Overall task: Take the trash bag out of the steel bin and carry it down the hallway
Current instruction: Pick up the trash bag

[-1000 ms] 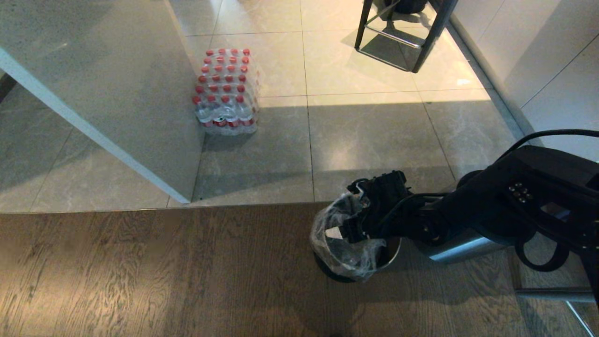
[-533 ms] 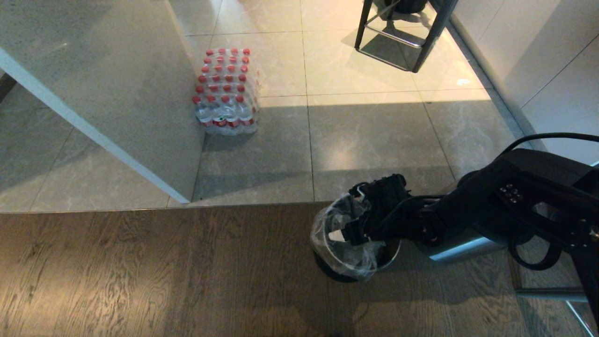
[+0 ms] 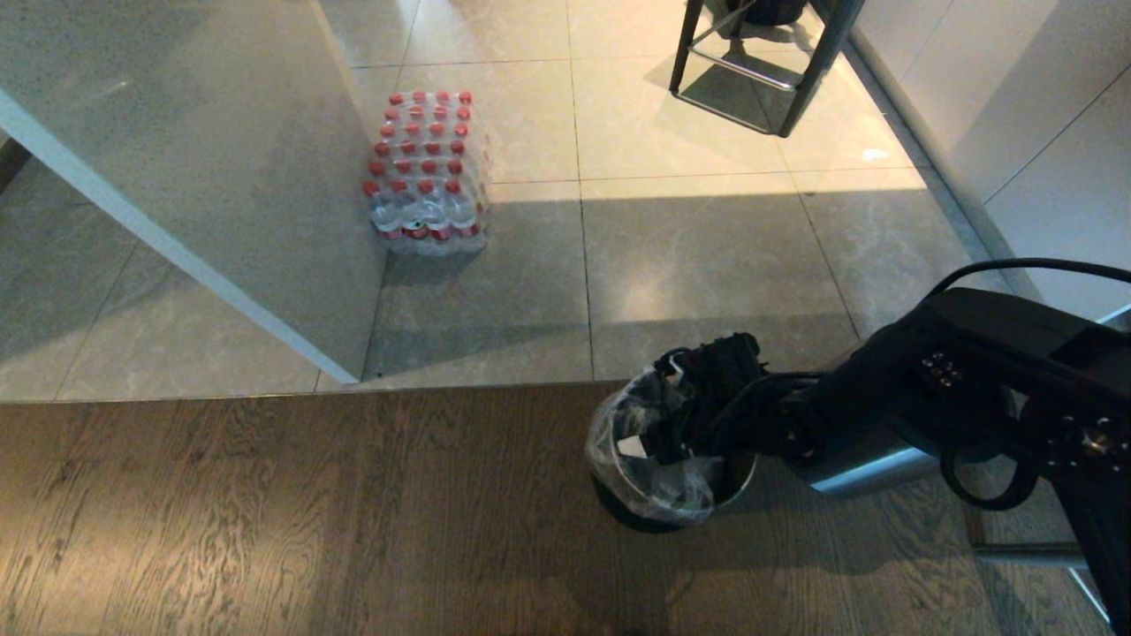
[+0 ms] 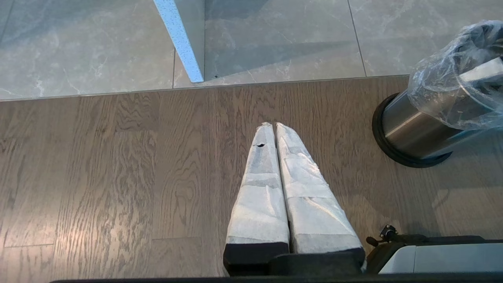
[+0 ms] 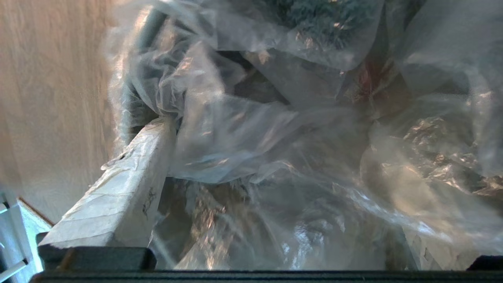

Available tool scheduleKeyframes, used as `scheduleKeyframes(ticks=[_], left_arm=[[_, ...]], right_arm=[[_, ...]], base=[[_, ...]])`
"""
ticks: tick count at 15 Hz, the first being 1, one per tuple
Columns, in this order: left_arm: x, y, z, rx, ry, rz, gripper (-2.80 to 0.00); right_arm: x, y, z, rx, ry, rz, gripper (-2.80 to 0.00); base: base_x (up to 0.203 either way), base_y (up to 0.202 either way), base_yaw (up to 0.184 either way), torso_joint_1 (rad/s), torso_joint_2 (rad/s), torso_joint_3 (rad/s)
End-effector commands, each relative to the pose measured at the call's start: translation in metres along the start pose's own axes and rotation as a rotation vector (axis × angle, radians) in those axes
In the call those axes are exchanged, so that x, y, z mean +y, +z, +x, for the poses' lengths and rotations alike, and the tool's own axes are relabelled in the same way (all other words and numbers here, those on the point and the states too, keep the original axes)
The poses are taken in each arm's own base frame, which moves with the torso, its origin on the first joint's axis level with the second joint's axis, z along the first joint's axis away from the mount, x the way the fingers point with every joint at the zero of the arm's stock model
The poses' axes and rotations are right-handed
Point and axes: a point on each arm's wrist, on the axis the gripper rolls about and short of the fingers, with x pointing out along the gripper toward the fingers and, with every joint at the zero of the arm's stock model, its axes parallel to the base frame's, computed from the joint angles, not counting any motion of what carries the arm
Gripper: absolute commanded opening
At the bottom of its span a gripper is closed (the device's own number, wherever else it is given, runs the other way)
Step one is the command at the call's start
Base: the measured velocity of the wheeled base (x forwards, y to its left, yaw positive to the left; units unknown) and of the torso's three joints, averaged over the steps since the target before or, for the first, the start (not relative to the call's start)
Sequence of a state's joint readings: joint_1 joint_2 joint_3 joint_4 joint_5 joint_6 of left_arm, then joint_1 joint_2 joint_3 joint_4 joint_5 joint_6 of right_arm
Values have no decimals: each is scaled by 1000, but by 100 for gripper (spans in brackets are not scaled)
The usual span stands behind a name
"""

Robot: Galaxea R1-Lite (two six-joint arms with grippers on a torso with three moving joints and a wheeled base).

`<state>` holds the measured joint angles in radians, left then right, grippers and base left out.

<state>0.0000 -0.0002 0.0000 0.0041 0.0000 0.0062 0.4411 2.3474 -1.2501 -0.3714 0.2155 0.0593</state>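
A pale stone counter slab [image 3: 177, 159] fills the upper left of the head view. Just to its right, on the grey-beige marbled tiles [image 3: 707, 256], a shrink-wrapped pack of red-capped bottles [image 3: 426, 172] is seen. The dark legs of a stool [image 3: 760, 62] are seen at the top, right of centre. The lower half of the frame is taken up by wood-plank floor [image 3: 265, 512].

Slightly right of centre, at the edge of the planks, the steel bin [image 3: 658, 508] is seen standing upright, lined with the trash bag [image 3: 618, 424], whose clear crinkled plastic is folded over the rim. The right gripper [image 3: 658, 437] is lowered into the bin's mouth from the black right arm [image 3: 928, 389] that enters from the right edge. In the right wrist view the jaws are shown spread wide, with one white-wrapped finger [image 5: 118, 188] pressed among the loose folds of plastic and nothing pinched. A second steel cylinder [image 3: 861, 473] is partly hidden behind the arm.

In the left wrist view the left gripper [image 4: 273, 127] is shown pointing at bare planks, its two white-wrapped fingers pressed together, with the bin at the frame's right edge.
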Motion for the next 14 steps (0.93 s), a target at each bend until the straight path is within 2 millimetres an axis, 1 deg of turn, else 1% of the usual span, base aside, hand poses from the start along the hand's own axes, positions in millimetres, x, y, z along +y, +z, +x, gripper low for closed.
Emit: scheduleKeyframes(ticks=[1,10,14], left_arm=[[0,0,0,1,0,0,-280],[0,0,0,1,0,0,-280],[0,0,0,1,0,0,-280]], right_arm=[[-3,-7,11,20,0,4,0],[-11,-8,37,-1,-5,0,0],[-12,-4,40,-25,-5,-3,0]], base=[[0,0,0,0,0,0],[0,0,0,0,0,0],[0,0,0,0,0,0]])
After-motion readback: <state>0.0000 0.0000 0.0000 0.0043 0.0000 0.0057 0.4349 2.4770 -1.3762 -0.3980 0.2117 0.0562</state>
